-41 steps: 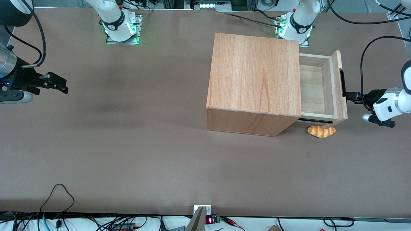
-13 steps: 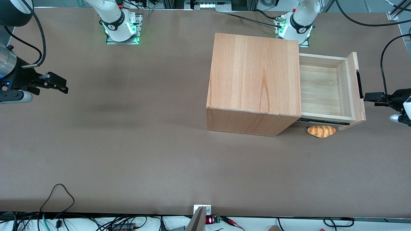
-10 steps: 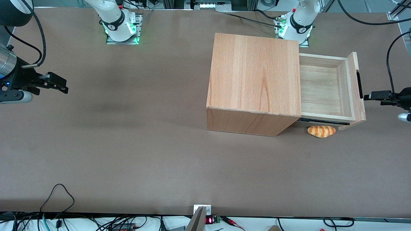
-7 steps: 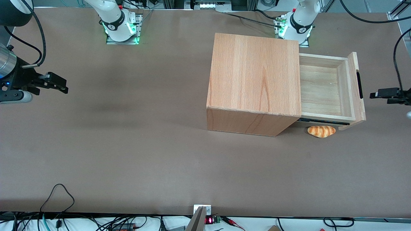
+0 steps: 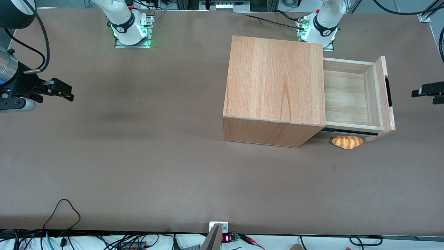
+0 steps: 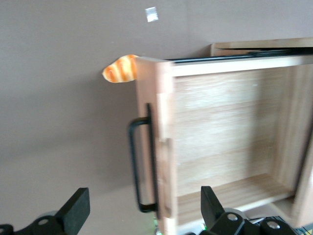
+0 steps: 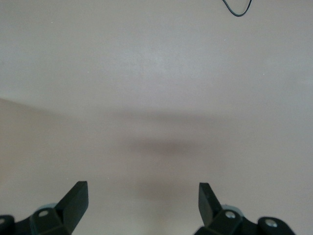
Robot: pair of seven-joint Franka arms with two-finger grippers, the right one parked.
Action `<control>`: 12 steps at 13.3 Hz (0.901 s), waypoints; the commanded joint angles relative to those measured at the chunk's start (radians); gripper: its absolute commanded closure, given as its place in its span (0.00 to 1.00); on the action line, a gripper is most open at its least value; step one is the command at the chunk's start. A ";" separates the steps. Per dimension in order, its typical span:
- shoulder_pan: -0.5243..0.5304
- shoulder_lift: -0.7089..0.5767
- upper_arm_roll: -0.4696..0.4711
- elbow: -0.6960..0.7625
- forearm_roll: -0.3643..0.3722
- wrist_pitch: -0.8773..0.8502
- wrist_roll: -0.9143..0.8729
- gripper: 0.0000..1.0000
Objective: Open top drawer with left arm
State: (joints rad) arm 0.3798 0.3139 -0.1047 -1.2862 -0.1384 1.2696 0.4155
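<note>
The top drawer (image 5: 350, 93) juts out toward the working arm's end; the jaws (image 5: 421, 93) hang wide apart, holding nothing, just clear of its handle (image 6: 139, 164).

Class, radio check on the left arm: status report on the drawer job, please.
Gripper open, clear of the handle, out toward the working arm's end. Top drawer pulled out, nothing inside. Bread roll on the table under the drawer's near edge, not blocking.
</note>
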 commanded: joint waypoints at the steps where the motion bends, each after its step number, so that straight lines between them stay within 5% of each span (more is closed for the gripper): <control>1: -0.009 -0.065 -0.070 -0.002 0.026 -0.050 -0.111 0.00; 8: -0.009 -0.124 -0.262 -0.021 0.076 -0.049 -0.369 0.00; 12: -0.089 -0.208 -0.203 -0.108 0.082 0.014 -0.396 0.00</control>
State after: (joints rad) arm 0.3452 0.1814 -0.3639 -1.3124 -0.0852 1.2369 0.0265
